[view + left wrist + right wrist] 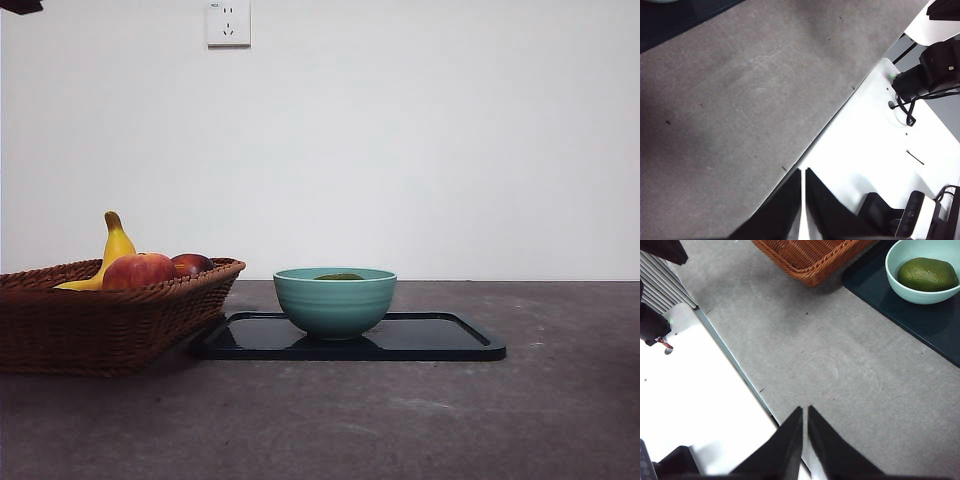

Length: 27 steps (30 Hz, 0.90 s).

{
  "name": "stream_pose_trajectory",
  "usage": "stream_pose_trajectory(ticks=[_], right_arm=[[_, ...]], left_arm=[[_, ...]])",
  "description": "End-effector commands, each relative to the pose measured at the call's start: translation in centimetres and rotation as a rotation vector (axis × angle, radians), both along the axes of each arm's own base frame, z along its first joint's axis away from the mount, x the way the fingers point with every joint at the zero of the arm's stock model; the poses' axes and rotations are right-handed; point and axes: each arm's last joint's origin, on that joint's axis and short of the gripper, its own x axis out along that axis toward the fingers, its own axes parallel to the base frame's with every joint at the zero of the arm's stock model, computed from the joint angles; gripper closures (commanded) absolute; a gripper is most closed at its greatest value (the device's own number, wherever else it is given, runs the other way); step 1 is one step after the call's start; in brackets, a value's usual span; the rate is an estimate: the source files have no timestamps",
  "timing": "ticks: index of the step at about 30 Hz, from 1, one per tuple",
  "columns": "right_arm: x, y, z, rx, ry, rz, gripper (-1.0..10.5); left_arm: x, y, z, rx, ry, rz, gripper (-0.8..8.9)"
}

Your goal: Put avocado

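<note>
Green avocado (927,274) lies inside the teal bowl (335,300).

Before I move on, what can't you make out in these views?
- Avocado: in the front view the bowl wall hides all but a sliver.
- Basket: front view, cut off by the edge; its wall hides the lower parts of the banana and apples.
- Tray: left wrist view shows only a corner.

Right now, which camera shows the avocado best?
The right wrist view: it looks down into the bowl, so the whole avocado shows. The front view catches only its top; the left wrist view misses it.
</note>
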Motion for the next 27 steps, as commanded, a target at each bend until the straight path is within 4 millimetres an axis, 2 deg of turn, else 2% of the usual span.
stream_pose_trajectory(ticks=[1,5,8,14,17,20,23,27], right_arm=[[0.0,0.2,0.3,0.014,-0.004,0.005,9.4],[0.0,0.2,0.3,0.014,-0.004,0.004,9.4],[0.0,0.2,0.3,0.014,-0.004,0.005,9.4],[0.0,0.2,0.3,0.014,-0.004,0.005,9.4],[0.0,0.2,0.3,0.014,-0.004,0.004,9.4],[0.0,0.2,0.3,0.014,-0.004,0.005,9.4],[0.0,0.2,0.3,0.014,-0.004,0.005,9.4],[0.0,0.2,0.3,0.014,-0.004,0.004,9.4]], left_arm=[[0.1,-0.2,0.3,-0.006,-0.018,-0.016,8.04],[0.0,-0.2,0.3,-0.007,-0.021,-0.017,8.04],[0.0,0.1,1.0,-0.026,-0.138,-0.019,8.04],[0.2,2.3,4.4,-0.148,-0.638,0.158,8.04],[-0.5,4.0,5.0,-0.174,-0.869,0.31,8.04],[-1.3,5.4,4.0,-0.143,-1.021,0.482,8.04],[-2.1,6.5,1.5,-0.086,-1.105,0.646,8.04],[-2.6,7.4,-2.1,-0.015,-1.129,0.796,8.04]])
